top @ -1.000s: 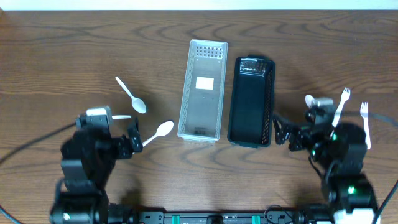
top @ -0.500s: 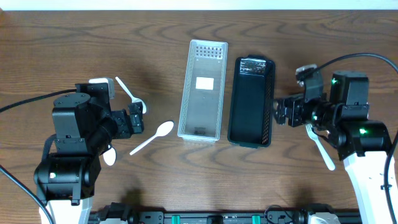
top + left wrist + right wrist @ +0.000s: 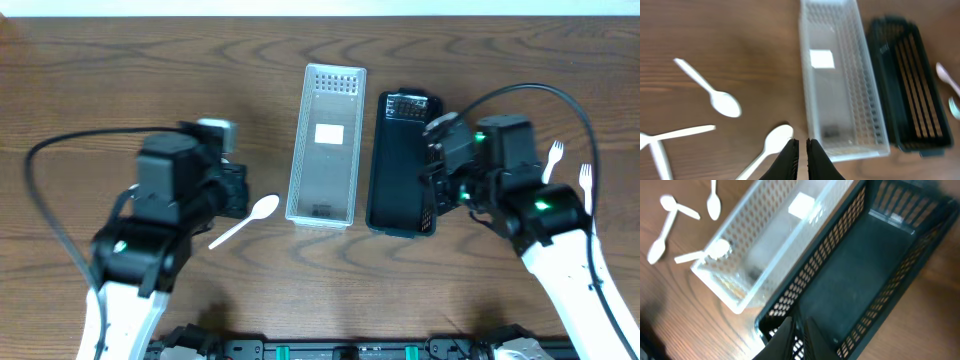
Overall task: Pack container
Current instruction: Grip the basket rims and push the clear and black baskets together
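Open left gripper (image 3: pixel 801 150), fingers nearly pressed together and empty, before descending on spoon (image 3: pixel 775 139) lying beside clear basket (image 3: pixel 840 100); otherwise risks shoving it aside. Keep right gripper (image 3: pixel 799 330), likewise closed and empty, off black basket (image 3: pixel 875 260) wall to avoid snagging

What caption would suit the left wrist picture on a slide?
Shut left gripper hovering by a white spoon, clear basket and black basket alongside.

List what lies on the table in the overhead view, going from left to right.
spoon → clear basket → black basket → first fork → second fork
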Controlling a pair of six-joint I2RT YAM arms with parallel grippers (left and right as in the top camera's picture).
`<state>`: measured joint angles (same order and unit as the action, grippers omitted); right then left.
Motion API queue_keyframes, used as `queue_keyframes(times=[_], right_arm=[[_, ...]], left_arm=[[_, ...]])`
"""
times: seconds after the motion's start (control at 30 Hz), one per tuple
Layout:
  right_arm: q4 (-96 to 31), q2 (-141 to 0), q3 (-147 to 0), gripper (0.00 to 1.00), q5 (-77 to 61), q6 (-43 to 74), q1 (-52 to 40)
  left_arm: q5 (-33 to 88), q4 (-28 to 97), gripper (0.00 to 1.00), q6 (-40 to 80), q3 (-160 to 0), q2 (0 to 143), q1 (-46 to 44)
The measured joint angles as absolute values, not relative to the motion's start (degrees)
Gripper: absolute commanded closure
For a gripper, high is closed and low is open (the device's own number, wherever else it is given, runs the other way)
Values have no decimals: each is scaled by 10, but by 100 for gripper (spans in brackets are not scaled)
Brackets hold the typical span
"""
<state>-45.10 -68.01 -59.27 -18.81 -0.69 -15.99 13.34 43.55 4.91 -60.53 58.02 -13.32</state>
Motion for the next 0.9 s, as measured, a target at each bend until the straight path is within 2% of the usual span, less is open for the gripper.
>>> queue_keyframes(times=[0.23, 0.43, 0.9], right_arm=[[-476, -747, -593, 99, -149, -7, -183], [-479, -804, -593, 98, -138, -7, -185], [-519, -868, -593, 98, -133, -7, -209]], left_arm=[[118, 429, 94, 49, -605, 680, -229], [116, 411, 94, 40, -605, 759, -288], [116, 427, 94, 32, -605, 862, -339]])
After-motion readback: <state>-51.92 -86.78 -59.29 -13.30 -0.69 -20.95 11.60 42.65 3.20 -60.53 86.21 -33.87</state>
